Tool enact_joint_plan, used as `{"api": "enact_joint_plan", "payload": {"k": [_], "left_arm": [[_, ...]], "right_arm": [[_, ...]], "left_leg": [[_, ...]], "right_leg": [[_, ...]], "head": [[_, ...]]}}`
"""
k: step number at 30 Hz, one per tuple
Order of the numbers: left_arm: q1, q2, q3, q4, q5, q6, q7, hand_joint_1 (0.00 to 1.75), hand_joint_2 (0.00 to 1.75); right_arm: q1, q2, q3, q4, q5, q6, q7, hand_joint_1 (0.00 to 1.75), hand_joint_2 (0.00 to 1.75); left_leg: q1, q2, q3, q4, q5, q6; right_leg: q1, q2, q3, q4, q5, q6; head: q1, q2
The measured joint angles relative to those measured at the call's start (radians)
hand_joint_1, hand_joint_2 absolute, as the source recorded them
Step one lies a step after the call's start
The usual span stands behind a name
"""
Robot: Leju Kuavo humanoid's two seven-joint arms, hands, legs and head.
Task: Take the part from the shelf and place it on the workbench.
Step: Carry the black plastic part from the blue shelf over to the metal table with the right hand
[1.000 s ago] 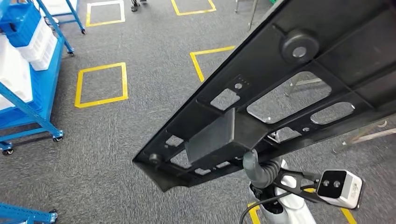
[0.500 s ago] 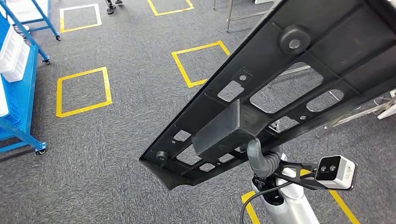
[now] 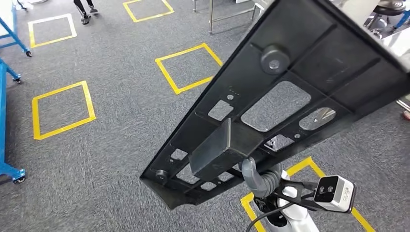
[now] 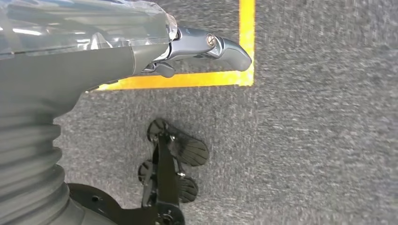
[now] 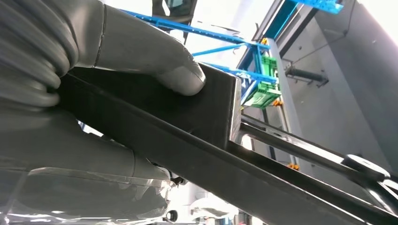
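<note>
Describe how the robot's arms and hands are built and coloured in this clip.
The right hand has a thick, smooth grey thumb and a grey ribbed cover behind it. The head view shows a ribbed grey wrist boot, a silver-white forearm, a black cable and a white wrist camera on a black bracket. The left hand has darker blue-grey fingers with a visible screw, a grey ribbed cover and clear plastic film.

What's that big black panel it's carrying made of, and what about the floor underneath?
The black panel looks like moulded plastic, matte: ribs, cut-out windows and a round boss suggest moulding, though painted metal is possible. The floor appears to be grey short-pile carpet, speckled and fibrous, with yellow tape squares on it.
</note>
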Motion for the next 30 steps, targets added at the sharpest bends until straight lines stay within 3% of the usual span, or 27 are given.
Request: {"api": "enact_joint_plan", "payload": {"k": [2,4,7,8,9,10,12,14,15,17,18,20,23,24,25,26,28,30], "left_arm": [[-0.003,0.0,0.003,0.0,0.0,0.006,-0.003,0.0,1.75],[-0.004,-0.001,0.005,0.0,0.0,0.005,-0.008,0.0,1.75],[-0.003,-0.001,0.005,0.0,0.0,-0.011,-0.011,0.0,1.75],[-0.003,-0.001,0.005,0.0,0.0,-0.017,-0.011,0.0,1.75],[-0.004,-0.001,0.005,0.0,0.0,-0.021,-0.01,0.0,1.75],[-0.005,-0.001,0.004,0.0,0.0,-0.024,-0.009,0.0,1.75],[-0.007,-0.001,0.0,0.0,0.0,-0.027,-0.008,0.0,1.75],[-0.008,-0.001,-0.002,0.0,0.0,-0.028,-0.007,0.0,1.75],[-0.009,-0.001,-0.003,0.0,0.0,-0.028,-0.006,0.0,1.75],[-0.011,-0.001,-0.003,0.0,0.0,-0.028,-0.006,0.0,1.75],[-0.012,-0.001,-0.004,0.0,0.0,-0.028,-0.005,0.0,1.75],[-0.015,-0.001,-0.006,0.0,0.0,-0.028,-0.004,0.0,1.75],[-0.013,-0.001,-0.01,0.0,0.0,-0.024,0.001,0.0,1.75],[-0.011,-0.001,-0.011,0.0,0.0,-0.022,0.002,0.0,1.75],[-0.01,-0.001,-0.011,0.0,0.0,-0.021,0.003,0.0,1.75],[-0.009,-0.001,-0.011,0.0,0.0,-0.021,0.003,0.0,1.75],[-0.008,0.0,-0.011,0.0,0.0,-0.021,0.002,0.0,1.75],[-0.008,0.001,-0.011,0.0,0.0,-0.021,0.0,0.0,1.75]], "right_arm": [[-0.006,0.0,0.002,0.003,-0.013,0.0,0.0,1.75,1.75],[-0.018,0.0,0.002,0.008,-0.023,0.003,-0.001,1.75,1.75],[-0.037,0.0,-0.005,0.019,-0.027,0.001,0.0,1.75,1.75],[-0.039,0.0,-0.01,0.023,-0.027,0.0,0.0,1.75,1.75],[-0.039,0.0,-0.016,0.028,-0.027,-0.001,0.001,1.75,1.75],[-0.039,0.0,-0.023,0.031,-0.027,0.0,0.002,1.75,1.75],[-0.039,0.0,-0.035,0.038,-0.028,0.0,0.003,1.75,1.75],[-0.041,0.0,-0.042,0.041,-0.028,0.0,0.003,1.75,1.75],[-0.042,0.0,-0.044,0.041,-0.028,0.0,0.003,1.75,1.75],[-0.043,0.0,-0.048,0.043,-0.028,0.0,0.003,1.75,1.75],[-0.043,0.0,-0.05,0.044,-0.028,0.001,0.003,1.75,1.75],[-0.046,0.0,-0.052,0.047,-0.029,0.003,0.003,1.75,1.75],[-0.048,0.0,-0.053,0.056,-0.035,0.013,0.001,1.75,1.75],[-0.048,0.0,-0.054,0.06,-0.038,0.016,0.0,1.75,1.75],[-0.048,0.0,-0.055,0.064,-0.041,0.018,-0.002,1.75,1.75],[-0.049,0.0,-0.057,0.069,-0.044,0.021,-0.004,1.75,1.75],[-0.052,0.0,-0.06,0.075,-0.048,0.025,-0.006,1.75,1.75],[-0.057,0.0,-0.061,0.079,-0.052,0.029,-0.007,1.75,1.75]], "left_leg": [[-0.001,0.01,0.001,-0.006,0.005,0.012],[0.001,0.026,0.001,-0.014,0.014,0.027],[-0.002,0.052,-0.003,-0.018,0.019,0.038],[-0.004,0.06,-0.004,-0.017,0.019,0.039],[-0.005,0.068,-0.005,-0.017,0.019,0.039],[-0.005,0.076,-0.005,-0.016,0.018,0.038],[-0.006,0.092,-0.004,-0.014,0.016,0.035],[-0.01,0.103,-0.003,-0.011,0.012,0.028],[-0.012,0.109,-0.002,-0.01,0.01,0.023],[-0.014,0.123,0.0,-0.01,0.008,0.014],[-0.012,0.122,0.0,-0.006,0.004,0.008],[-0.008,0.096,-0.021,0.045,-0.033,-0.002],[-0.003,0.062,-0.104,0.228,-0.119,-0.012],[-0.003,0.059,-0.122,0.266,-0.126,-0.013],[-0.002,0.058,-0.124,0.267,-0.113,-0.014],[0.0,0.056,-0.108,0.23,-0.084,-0.014],[0.004,0.031,-0.047,0.098,-0.018,-0.011],[0.005,0.001,-0.01,0.015,0.005,-0.005]], "right_leg": [[-0.002,0.01,-0.004,-0.002,0.004,0.013],[-0.001,-0.009,-0.018,0.025,-0.015,0.022],[-0.003,-0.056,-0.097,0.197,-0.109,0.03],[-0.005,-0.061,-0.122,0.254,-0.13,0.032],[-0.006,-0.063,-0.134,0.281,-0.133,0.033],[-0.006,-0.066,-0.125,0.268,-0.117,0.034],[-0.005,-0.087,-0.056,0.14,-0.055,0.029],[0.002,-0.115,0.005,0.022,-0.019,0.019],[0.006,-0.121,0.015,-0.002,-0.017,0.015],[0.008,-0.106,0.013,-0.006,-0.015,0.006],[0.006,-0.098,0.013,-0.009,-0.012,0.001],[0.001,-0.085,0.016,-0.017,-0.007,-0.009],[0.0,-0.063,0.016,-0.018,-0.005,-0.014],[0.0,-0.053,0.015,-0.017,-0.005,-0.015],[0.0,-0.043,0.016,-0.016,-0.005,-0.014],[-0.001,-0.033,0.016,-0.014,-0.005,-0.014],[0.0,-0.015,0.015,-0.008,-0.007,-0.009],[-0.001,0.002,0.008,-0.002,-0.007,0.002]], "head": [[0.0,0.0],[0.0,0.0],[0.0,0.0],[0.0,0.0],[0.0,0.0],[0.0,0.0],[0.0,0.0],[0.0,0.0],[0.0,0.0],[0.0,0.0],[0.0,0.0],[0.0,0.0],[0.0,0.0],[0.0,0.0],[0.0,0.0],[0.0,0.0],[0.0,0.0],[0.0,0.0]]}}
